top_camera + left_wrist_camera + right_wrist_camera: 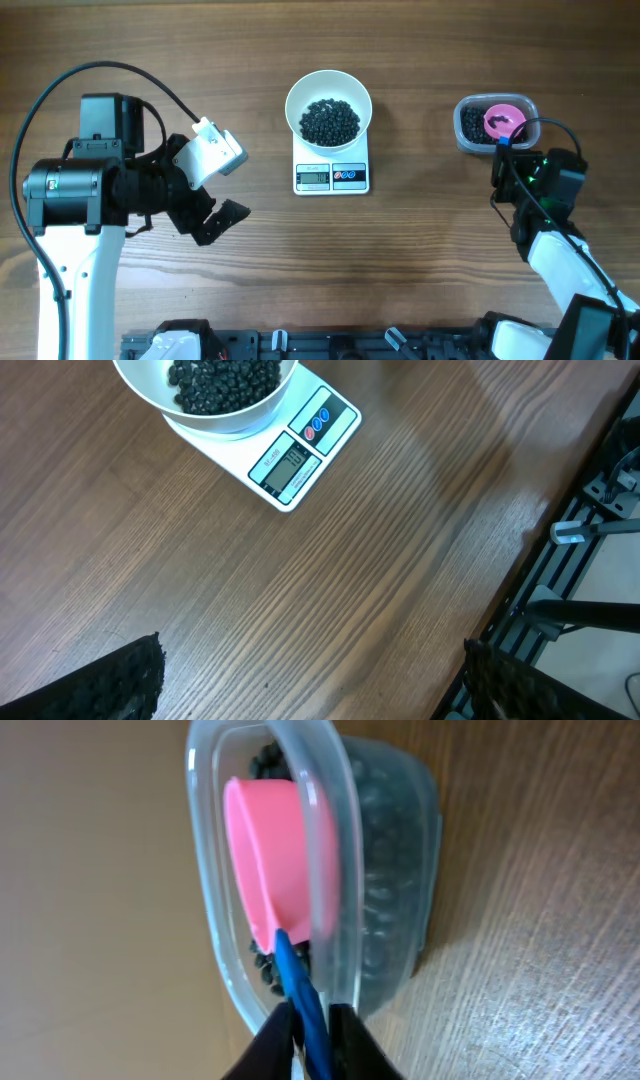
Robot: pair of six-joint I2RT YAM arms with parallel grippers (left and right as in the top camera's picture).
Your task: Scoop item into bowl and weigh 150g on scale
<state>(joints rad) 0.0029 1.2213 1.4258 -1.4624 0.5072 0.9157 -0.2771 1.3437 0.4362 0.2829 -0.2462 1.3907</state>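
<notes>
On the scale [331, 177], the bowl [295, 100] holds grains [330, 120].

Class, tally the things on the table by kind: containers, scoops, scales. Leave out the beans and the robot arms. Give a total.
Containers: 2 (bowl, tub)
Scoop: 1
Scale: 1
Total: 4

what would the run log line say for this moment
left tool: open, holding nothing | right tool: shut on scoop handle, in tub | bowl: beans inside, on scale
</notes>
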